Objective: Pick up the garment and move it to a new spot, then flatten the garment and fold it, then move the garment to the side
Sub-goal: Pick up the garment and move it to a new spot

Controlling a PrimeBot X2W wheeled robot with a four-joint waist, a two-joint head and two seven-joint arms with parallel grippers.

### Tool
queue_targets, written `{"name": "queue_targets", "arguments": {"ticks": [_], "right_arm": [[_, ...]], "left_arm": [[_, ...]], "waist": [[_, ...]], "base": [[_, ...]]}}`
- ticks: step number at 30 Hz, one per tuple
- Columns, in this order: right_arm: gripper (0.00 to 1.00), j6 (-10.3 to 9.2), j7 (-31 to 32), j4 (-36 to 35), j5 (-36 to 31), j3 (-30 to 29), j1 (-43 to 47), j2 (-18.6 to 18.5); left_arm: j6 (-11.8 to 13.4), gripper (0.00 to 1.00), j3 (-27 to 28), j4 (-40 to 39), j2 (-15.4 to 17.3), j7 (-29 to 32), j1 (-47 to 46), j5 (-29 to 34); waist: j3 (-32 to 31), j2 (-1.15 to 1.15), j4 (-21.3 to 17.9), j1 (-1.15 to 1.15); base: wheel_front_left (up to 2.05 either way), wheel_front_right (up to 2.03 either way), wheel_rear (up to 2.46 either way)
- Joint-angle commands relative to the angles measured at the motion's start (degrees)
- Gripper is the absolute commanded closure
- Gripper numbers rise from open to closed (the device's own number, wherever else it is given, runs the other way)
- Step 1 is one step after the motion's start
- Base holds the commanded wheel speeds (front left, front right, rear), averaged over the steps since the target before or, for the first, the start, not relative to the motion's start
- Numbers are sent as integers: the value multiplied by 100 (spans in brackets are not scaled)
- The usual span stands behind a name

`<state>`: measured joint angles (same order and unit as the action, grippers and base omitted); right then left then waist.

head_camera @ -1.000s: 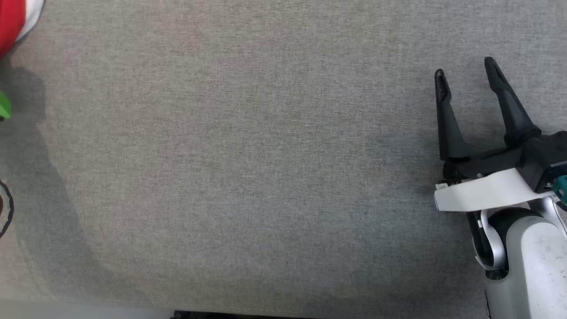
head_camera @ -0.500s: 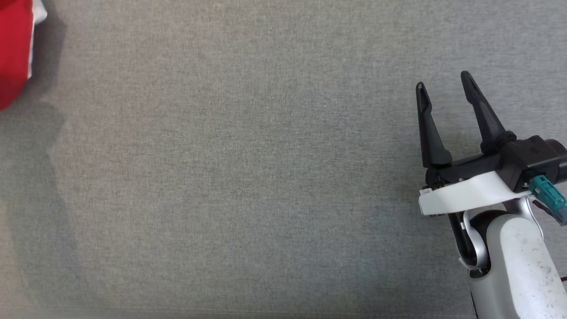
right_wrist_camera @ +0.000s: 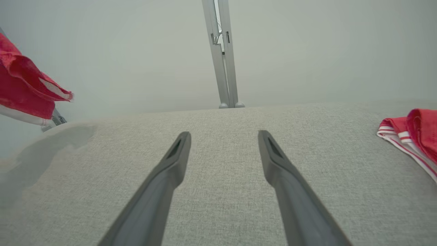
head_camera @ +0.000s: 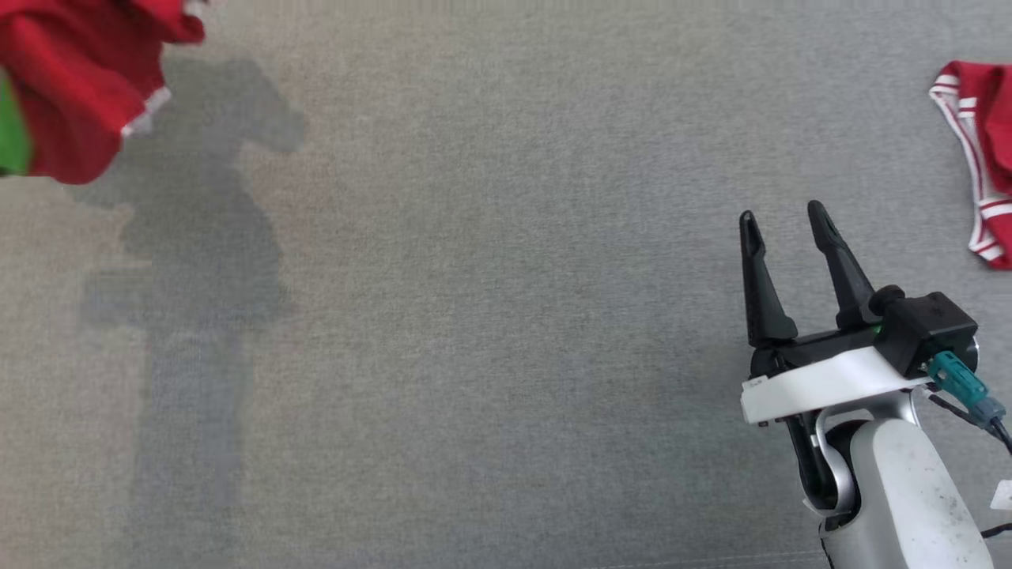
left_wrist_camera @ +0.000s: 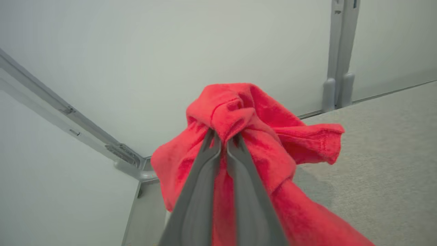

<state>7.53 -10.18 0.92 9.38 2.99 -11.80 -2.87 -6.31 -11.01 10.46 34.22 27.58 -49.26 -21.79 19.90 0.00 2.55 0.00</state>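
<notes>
Left claw: your left gripper [left_wrist_camera: 223, 136] has its two fingers pressed together on a bunched fold of the red garment [left_wrist_camera: 266, 150]. The cloth wraps over both fingertips.
Garment: you see it at the top left corner of the head view, hanging from the left fingers over the left part of the gray table [head_camera: 490, 332]. A white trim shows along one edge. Its lower end is in the picture, and it hangs clear of the table.
Shadow: a dark shadow [head_camera: 205, 237] lies on the table cloth, just right of the garment and below it.
Green patch: a small green patch [head_camera: 12, 130] sits at the left edge against the garment. You cannot tell what it is.
Right claw: your right gripper [head_camera: 781, 213] is at the lower right of the head view, fingers spread wide with nothing between them, low over bare table.
Second cloth: a red piece with white stripes [head_camera: 976, 158] lies flat on the table at the right edge, near the right gripper but apart from it.
Background: a pale wall with a gray upright post [right_wrist_camera: 222, 54] stands behind the table's far edge.
</notes>
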Motion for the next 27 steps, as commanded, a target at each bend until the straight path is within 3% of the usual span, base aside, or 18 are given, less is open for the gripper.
{"name": "queue_targets", "arguments": {"ticks": [1, 7, 14, 18, 22, 27], "right_arm": [[0, -9, -62, 72, 60, 11, 101, -8], [0, -9, -223, 245, 245, 62, 99, -9], [0, -9, -354, 391, 384, 151, 6, -7], [0, -9, -412, 467, 420, 138, 16, -4], [0, -9, -450, 511, 425, 110, 50, -5], [0, -9, -471, 534, 416, 104, 45, -6]], "left_arm": [[-31, 100, -239, 96, -257, -102, -144, 59], [-117, 100, -1195, 693, -934, -626, -652, -89], [-113, 100, -2439, 1383, -1495, -1298, -754, -643], [-110, 100, -2686, 1956, -1907, -1983, -381, -855], [46, 100, -2805, 2444, -2353, -2555, 36, -844], [95, 100, -2977, 2991, -2641, -3028, 383, -771]], "waist": [[-505, 0, -565, 0], [-482, 0, -1017, 0], [-200, 0, -1438, 0], [-138, 0, -1540, 0], [-138, 0, -1550, 0], [-150, 0, -1503, 0]], "base": [[0, 0, 0], [0, 0, 0], [0, 0, 0], [0, 0, 0], [0, 0, 0], [0, 0, 0]]}}
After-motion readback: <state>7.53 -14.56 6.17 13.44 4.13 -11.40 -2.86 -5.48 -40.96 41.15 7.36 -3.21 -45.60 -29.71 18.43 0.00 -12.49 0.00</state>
